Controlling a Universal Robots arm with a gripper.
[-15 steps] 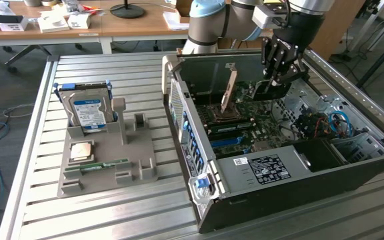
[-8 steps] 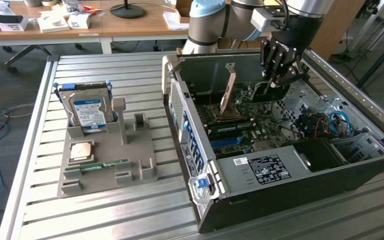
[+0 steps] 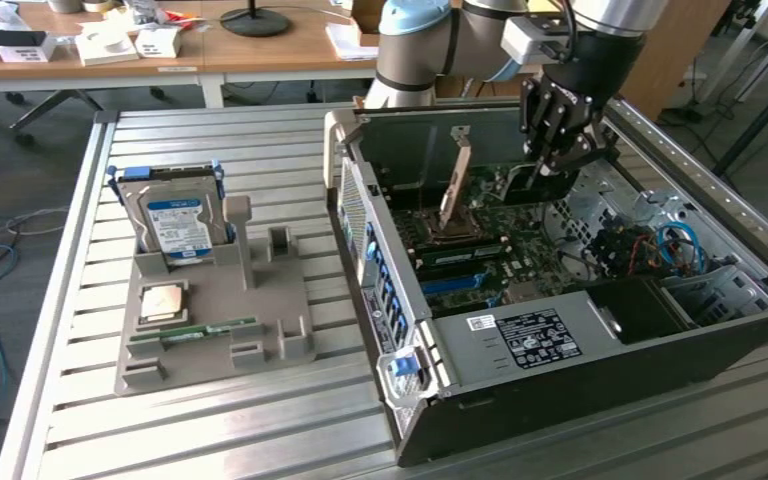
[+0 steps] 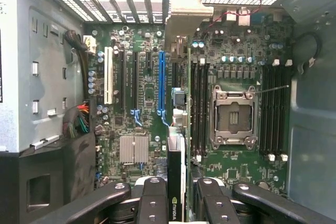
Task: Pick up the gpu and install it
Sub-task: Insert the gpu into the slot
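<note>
My gripper [image 3: 554,165] hangs inside the open computer case [image 3: 518,340], above the motherboard's far end. It is shut on the gpu [image 3: 535,186], a thin dark card held on edge below the fingers. In the wrist view the gpu [image 4: 176,156] runs edge-on away from the gripper [image 4: 176,190], with a logo label near the black fingers [image 4: 152,198]. Its pale metal bracket [image 4: 185,19] is still short of the case's rear slot openings. The card lies just beside the long blue expansion slot [image 4: 161,82]. I cannot tell whether it touches the motherboard [image 4: 139,119].
An empty CPU socket [image 4: 233,116] and memory slots [image 4: 275,111] sit beside the card. Case walls enclose the board on all sides. On the exterior view's left, a grey fixture [image 3: 257,300] carries a hard drive with a blue label [image 3: 177,220], a memory stick [image 3: 197,330] and a chip [image 3: 164,300].
</note>
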